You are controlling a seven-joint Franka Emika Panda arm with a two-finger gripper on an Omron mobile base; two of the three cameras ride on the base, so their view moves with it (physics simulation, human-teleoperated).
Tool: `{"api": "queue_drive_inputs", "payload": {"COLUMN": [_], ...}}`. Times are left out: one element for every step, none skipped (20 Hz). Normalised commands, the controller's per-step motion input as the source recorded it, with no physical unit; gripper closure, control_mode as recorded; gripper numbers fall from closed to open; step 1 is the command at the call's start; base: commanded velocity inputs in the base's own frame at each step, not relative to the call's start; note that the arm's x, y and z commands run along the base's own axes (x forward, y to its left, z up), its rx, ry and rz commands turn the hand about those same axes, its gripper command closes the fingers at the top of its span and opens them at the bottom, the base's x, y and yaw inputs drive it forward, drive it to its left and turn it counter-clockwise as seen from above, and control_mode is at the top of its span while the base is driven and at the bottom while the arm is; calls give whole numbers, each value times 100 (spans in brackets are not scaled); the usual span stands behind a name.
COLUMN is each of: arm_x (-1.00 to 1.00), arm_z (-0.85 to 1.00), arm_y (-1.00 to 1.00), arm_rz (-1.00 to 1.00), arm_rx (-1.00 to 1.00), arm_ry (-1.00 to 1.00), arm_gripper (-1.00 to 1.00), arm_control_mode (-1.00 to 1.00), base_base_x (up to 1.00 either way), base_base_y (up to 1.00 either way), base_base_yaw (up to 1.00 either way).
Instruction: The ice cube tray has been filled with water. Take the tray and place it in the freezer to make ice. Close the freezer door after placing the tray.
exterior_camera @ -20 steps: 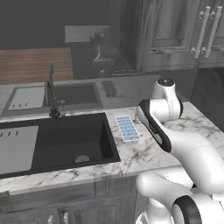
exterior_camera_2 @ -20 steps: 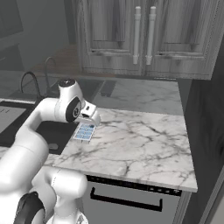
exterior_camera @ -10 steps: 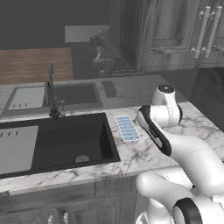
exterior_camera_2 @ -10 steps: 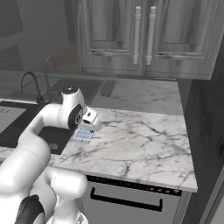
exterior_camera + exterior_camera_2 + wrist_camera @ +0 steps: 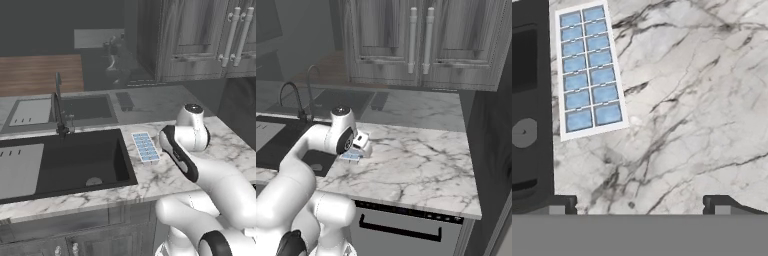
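- On the marble counter [image 5: 165, 182], just right of the dark sink [image 5: 60, 165], lies the tray [image 5: 145, 147]; flat, long axis running away from the front edge.
- Water [image 5: 587, 80] shows as pale blue squares in every cell; none seen on the counter.
- Gripper [image 5: 639, 202] hangs above bare marble beside the tray, fingers spread wide, nothing between them.
- Hand view: tray sits up and left of the fingertips, apart from them, slightly skewed to the finger line.
- Step in hand, by my reading: the approach for pickup. Tray not yet touched.
- Next move calls for shifting over the tray, squaring the jaws across its narrow width, then descending.
- Lift must stay level, or the water spills.
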Motion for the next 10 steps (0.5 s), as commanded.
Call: {"api": "queue_drive_inputs", "payload": {"arm_x": [0,-1,-3,-4,-1,0,0,0,0,0], "arm_z": [-8,-8,-9,-10,-9,-9,-9,-9,-7,-6], "arm_y": [0,0,0,0,0,0,0,0,0,0], "arm_rz": [0,-1,-1,-2,-3,-5,-6,-8,-10,-11], "arm_rx": [7,7,6,5,5,5,4,4,4,6], "arm_ry": [0,0,0,0,-1,-1,-2,-4,-6,-6], "arm_gripper": [-100,-100,-100,-100,-100,-100,-100,-100,-100,-100], "arm_control_mode": [-100,-100,-100,-100,-100,-100,-100,-100,-100,-100], "base_base_x": [0,0,0,0,0,0,0,0,0,0], "base_base_y": [0,0,0,0,0,0,0,0,0,0], "base_base_yaw": [0,0,0,0,0,0,0,0,0,0]}}
